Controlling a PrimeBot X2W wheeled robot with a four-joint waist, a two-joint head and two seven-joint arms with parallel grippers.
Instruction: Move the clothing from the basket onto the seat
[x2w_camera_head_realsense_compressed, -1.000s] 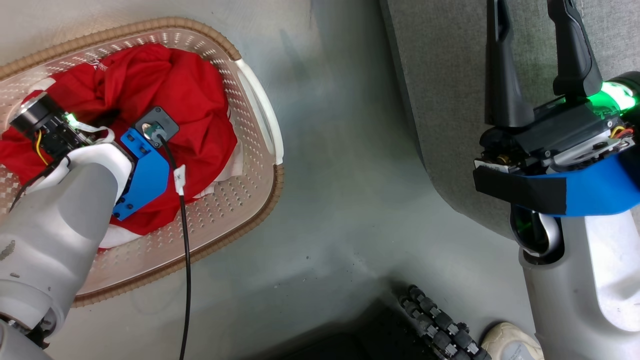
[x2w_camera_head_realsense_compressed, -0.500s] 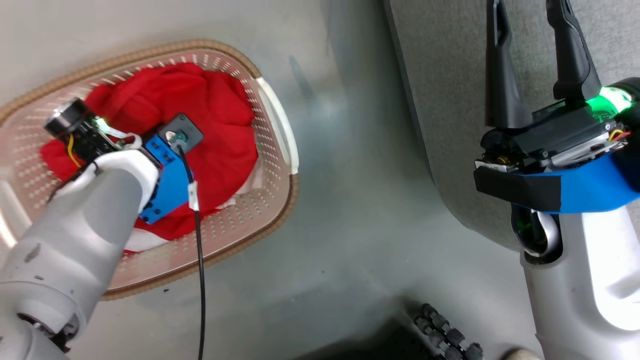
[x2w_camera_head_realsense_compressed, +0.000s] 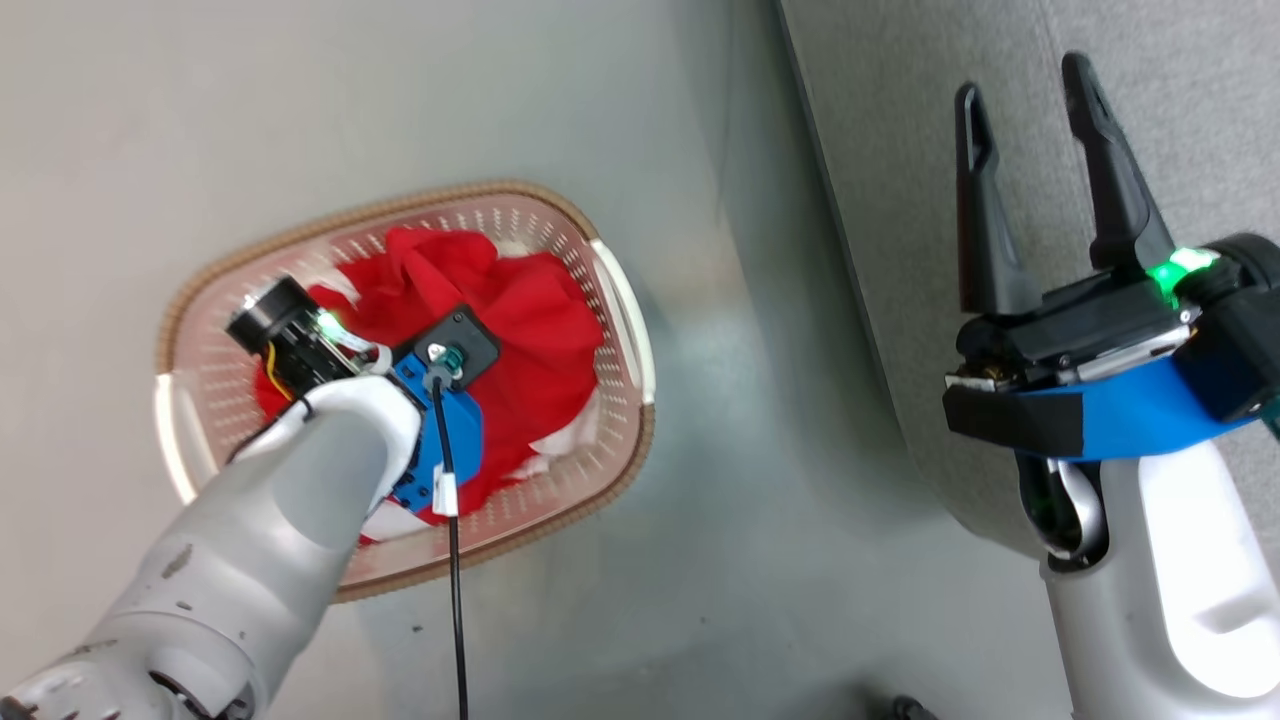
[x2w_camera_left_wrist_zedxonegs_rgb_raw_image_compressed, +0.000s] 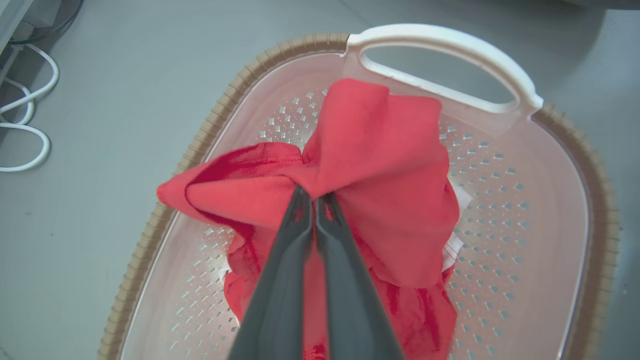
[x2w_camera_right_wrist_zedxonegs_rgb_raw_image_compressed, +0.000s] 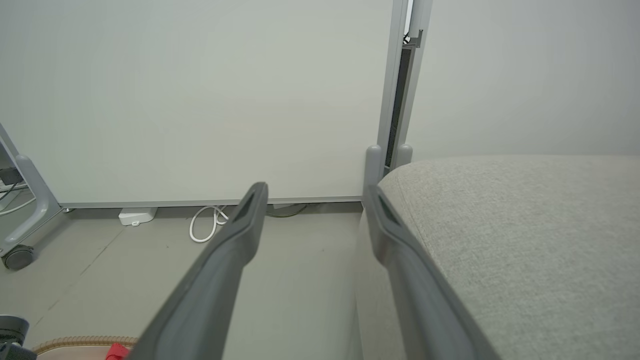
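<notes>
Grey floor (x2w_camera_head_realsense_compressed: 300, 100) carries the basket (x2w_camera_head_realsense_compressed: 470, 188), red clothing (x2w_camera_left_wrist_zedxonegs_rgb_raw_image_compressed: 380, 150) bunched inside. My left hand (x2w_camera_left_wrist_zedxonegs_rgb_raw_image_compressed: 314, 192) is clamped on a fold, perhaps of one garment only; next I lift it toward the seat (x2w_camera_right_wrist_zedxonegs_rgb_raw_image_compressed: 525, 225). My right hand (x2w_camera_head_realsense_compressed: 1020, 90) hangs with its fingers apart.

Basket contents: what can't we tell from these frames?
1. Garment count: the red clothing is one bunched heap in the left wrist view; folds hide any lettering.
2. Near end of the laundry basket: cut off by that view's bottom edge, behind the left claw.
3. Head view: the left claw's own housing and mount cover its grip point.
</notes>
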